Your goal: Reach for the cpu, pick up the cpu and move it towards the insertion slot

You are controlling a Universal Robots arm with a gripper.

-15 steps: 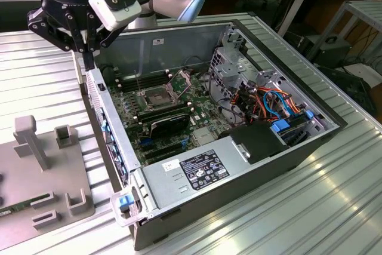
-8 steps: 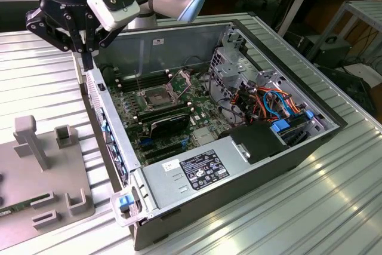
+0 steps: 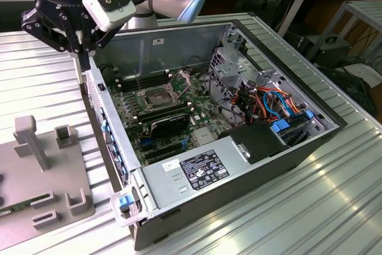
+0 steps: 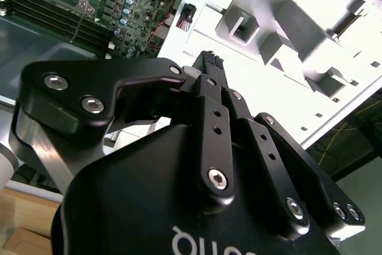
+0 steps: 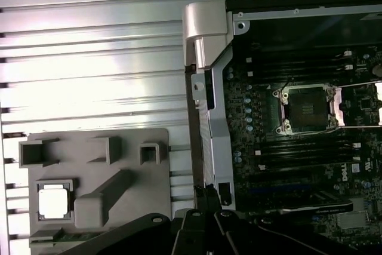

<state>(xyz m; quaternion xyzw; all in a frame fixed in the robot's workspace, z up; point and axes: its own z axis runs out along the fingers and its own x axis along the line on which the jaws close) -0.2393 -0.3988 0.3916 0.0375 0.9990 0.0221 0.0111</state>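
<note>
Ribbed metal tabletop (image 5: 89,46) holds your case (image 5: 215,117); beside the case, the cpu (image 5: 54,201) lies flat in a grey fixture (image 5: 137,177) pocket. It's square, with no long axis. Your gripper (image 4: 210,59) hovers at the case wall, pinched together and empty.

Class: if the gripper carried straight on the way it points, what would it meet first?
The gripper would probably meet the computer case's side wall first, though depth is unclear.
</note>
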